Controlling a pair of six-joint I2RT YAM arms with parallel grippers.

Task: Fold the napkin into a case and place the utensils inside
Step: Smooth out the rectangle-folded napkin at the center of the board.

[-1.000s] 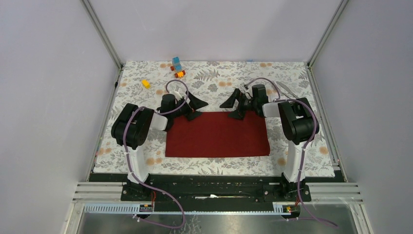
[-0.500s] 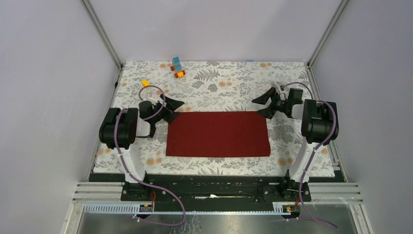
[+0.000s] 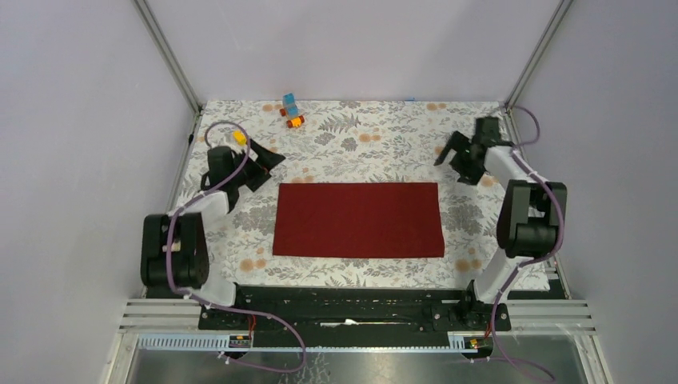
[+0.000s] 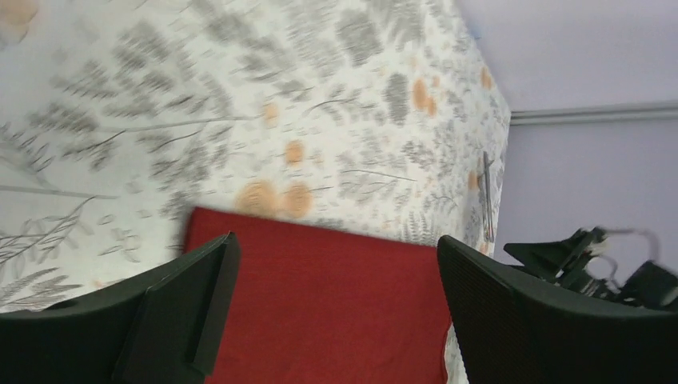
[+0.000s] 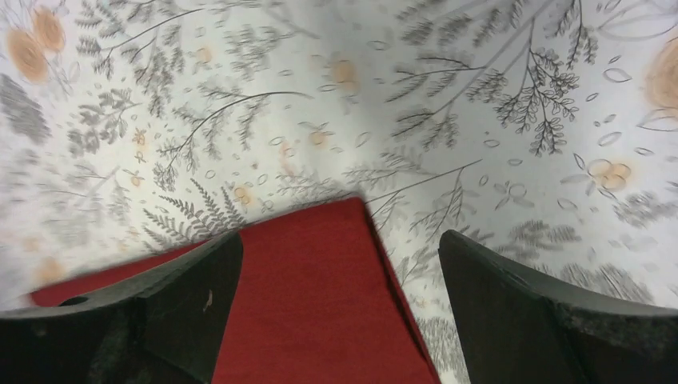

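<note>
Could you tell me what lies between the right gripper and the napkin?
Only bare floral tablecloth separates the right gripper from the napkin, per the top view.

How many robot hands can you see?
2. The left hand is near the dark red napkin's far left corner, the right hand near its far right corner. Both are open. None seem hidden.

Napkin: blurred and cropped by the bottom edge in both wrist views, sides hidden behind the black fingers.
Utensil: thin silver sliver, fork or knife impossible to tell.
Toy blocks: too small for detail.
</note>
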